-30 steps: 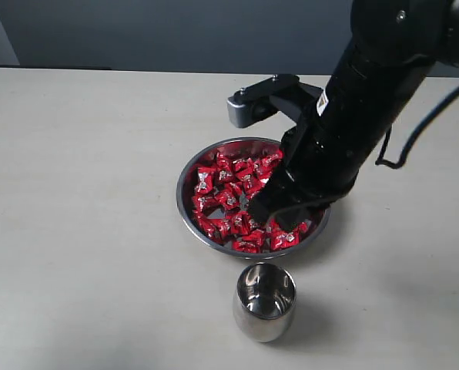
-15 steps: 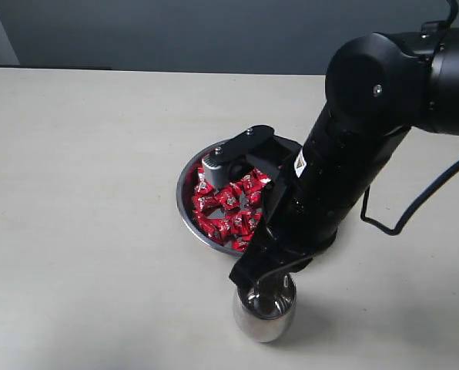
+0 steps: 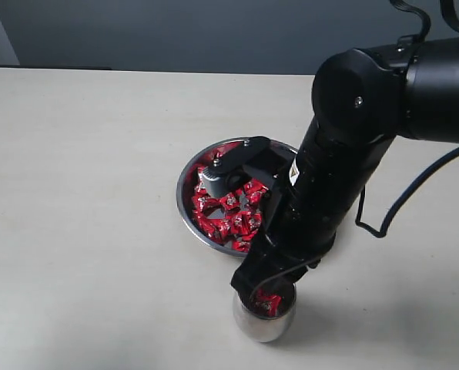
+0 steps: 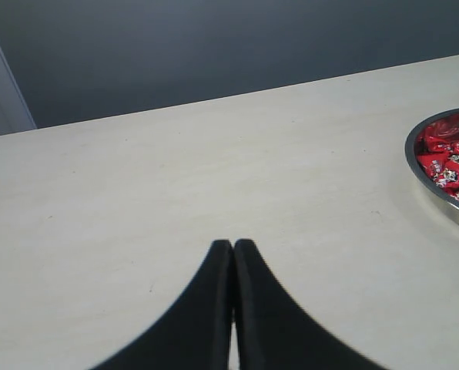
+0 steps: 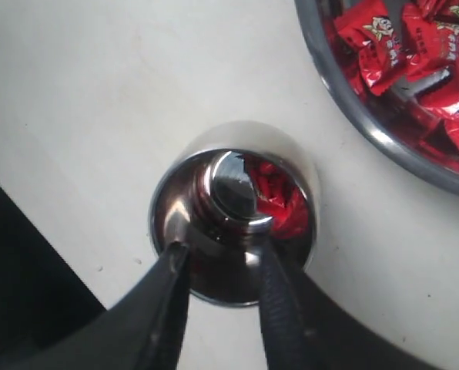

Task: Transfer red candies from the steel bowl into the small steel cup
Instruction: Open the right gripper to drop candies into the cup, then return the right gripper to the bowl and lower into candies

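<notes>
The right hand (image 5: 222, 247) hovered over the cup (image 5: 237, 132), jaws apart and empty; a candy (image 5: 282, 202) lay inside. Many more sat in the bowl (image 3: 182, 194). The left hand (image 4: 233, 250) was closed, empty.

Surface (image 3: 83, 193): pale cream, matt, flat, with faint specks and scuffs; its far edge runs straight across the back of the exterior view. Two items rest directly on it. Steel bowl (image 3: 182, 197): wide and shallow, sitting flat, right of centre. Small steel cup (image 3: 250, 325): upright, on the near side of the bowl, just beside its rim. The right wrist view shows a narrow strip of bare surface between them, so they are not touching.
</notes>
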`<state>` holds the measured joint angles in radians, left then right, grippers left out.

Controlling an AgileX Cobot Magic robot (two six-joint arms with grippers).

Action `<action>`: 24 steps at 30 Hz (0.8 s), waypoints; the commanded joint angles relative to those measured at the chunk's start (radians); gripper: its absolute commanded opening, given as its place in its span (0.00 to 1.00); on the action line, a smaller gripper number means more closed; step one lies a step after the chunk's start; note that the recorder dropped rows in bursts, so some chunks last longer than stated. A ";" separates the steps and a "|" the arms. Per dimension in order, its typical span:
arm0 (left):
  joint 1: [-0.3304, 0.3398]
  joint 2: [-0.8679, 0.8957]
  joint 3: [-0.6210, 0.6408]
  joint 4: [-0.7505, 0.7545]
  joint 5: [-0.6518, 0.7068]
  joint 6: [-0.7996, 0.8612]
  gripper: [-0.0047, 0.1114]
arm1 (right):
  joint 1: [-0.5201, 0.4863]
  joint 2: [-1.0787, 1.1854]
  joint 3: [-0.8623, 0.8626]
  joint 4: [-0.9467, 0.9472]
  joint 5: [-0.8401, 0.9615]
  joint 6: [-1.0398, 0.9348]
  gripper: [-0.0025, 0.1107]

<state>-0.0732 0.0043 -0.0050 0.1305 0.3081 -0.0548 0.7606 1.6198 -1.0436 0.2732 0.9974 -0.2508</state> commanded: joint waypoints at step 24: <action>0.002 -0.004 0.005 0.002 -0.007 -0.006 0.04 | -0.114 0.182 -0.061 -0.448 -0.278 0.333 0.27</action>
<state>-0.0732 0.0043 -0.0050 0.1305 0.3081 -0.0548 0.6905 1.7739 -1.1006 -0.1669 0.7424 0.0740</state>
